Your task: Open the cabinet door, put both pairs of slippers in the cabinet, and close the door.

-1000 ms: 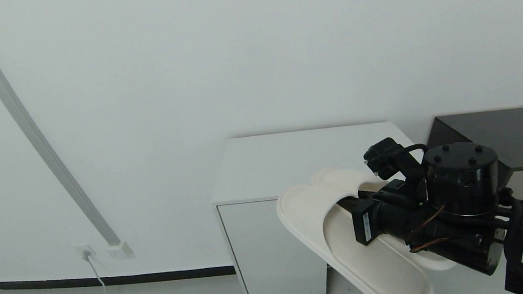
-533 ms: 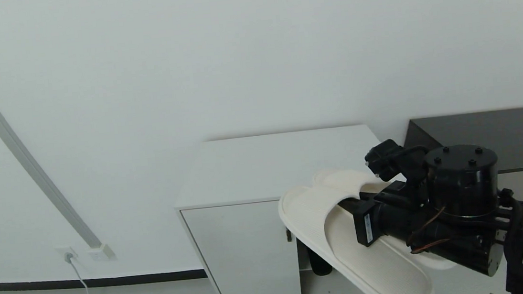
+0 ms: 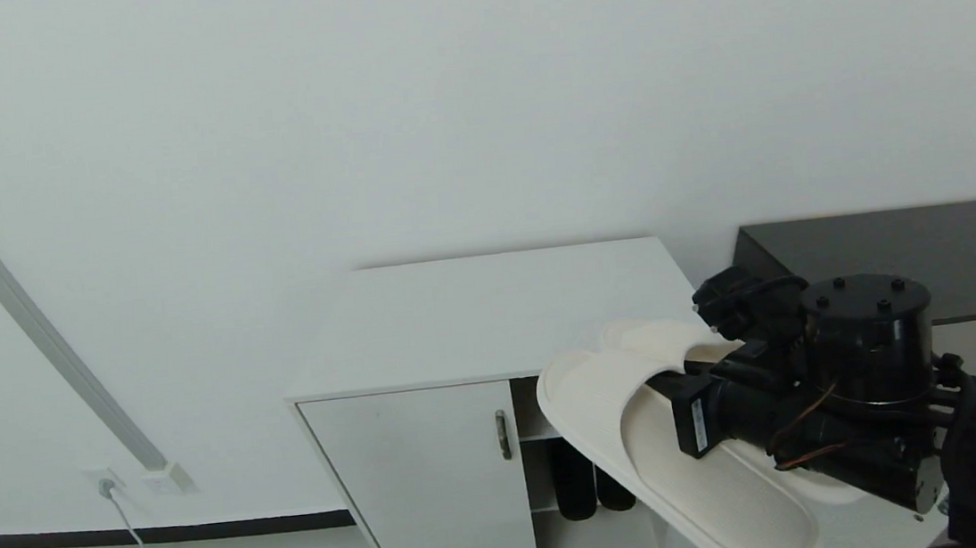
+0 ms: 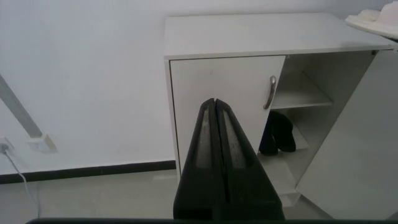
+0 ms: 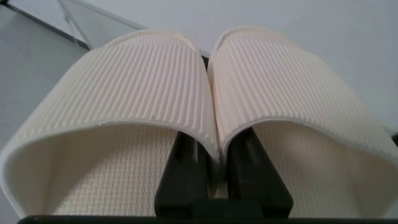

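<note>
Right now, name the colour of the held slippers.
Cream slippers, ribbed; clearest in the right wrist view.

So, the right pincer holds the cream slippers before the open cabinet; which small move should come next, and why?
Probably lower the right pincer forward toward the shelf inside the cabinet. It is shut on the cream slippers, which are outside, about level with the cabinet top; the door stands open and the shelf above the dark pair looks free.

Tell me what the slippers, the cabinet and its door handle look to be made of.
The slippers are cream and matte, probably soft foam or rubber: the ribbed straps and embossed footbeds look moulded. The cabinet is white and matte with thin, flat panels, likely laminated board. The handle is a slim curved bar with a grey sheen, apparently metal.
</note>
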Available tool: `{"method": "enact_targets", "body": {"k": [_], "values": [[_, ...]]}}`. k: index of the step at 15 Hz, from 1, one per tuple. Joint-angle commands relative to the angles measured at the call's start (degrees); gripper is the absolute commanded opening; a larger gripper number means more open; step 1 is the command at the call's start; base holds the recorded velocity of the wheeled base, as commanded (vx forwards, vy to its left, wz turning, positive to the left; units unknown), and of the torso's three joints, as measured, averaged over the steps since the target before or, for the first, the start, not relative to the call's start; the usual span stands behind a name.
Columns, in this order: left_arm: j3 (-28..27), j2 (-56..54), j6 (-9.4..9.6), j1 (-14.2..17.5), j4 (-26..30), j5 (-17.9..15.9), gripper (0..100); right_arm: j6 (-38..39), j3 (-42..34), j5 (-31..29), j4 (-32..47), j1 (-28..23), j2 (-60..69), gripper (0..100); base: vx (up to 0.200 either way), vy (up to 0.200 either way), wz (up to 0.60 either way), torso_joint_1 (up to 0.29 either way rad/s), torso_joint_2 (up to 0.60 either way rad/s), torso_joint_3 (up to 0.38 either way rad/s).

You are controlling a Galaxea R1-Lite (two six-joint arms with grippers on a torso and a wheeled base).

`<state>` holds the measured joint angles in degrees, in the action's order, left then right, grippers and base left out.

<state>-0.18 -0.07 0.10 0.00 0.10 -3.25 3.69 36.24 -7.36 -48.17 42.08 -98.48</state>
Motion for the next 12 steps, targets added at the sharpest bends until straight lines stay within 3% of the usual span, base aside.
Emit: {"method": "enact_targets", "body": {"k": [1, 12], "values": [[0.01, 0.07, -0.01, 0.00, -0.01, 0.00, 0, 0.00, -0.12, 0.07, -0.09, 0.19, -0.14, 0, 0.000, 0.000, 0.00, 0.000, 0.00, 0.000], [0.01, 0.07, -0.10, 0.00, -0.01, 0.00, 0, -1.14, -1.09, 0.16, -0.26, 0.55, -0.14, 0, 0.000, 0.000, 0.00, -0.011, 0.02, 0.012]]}}
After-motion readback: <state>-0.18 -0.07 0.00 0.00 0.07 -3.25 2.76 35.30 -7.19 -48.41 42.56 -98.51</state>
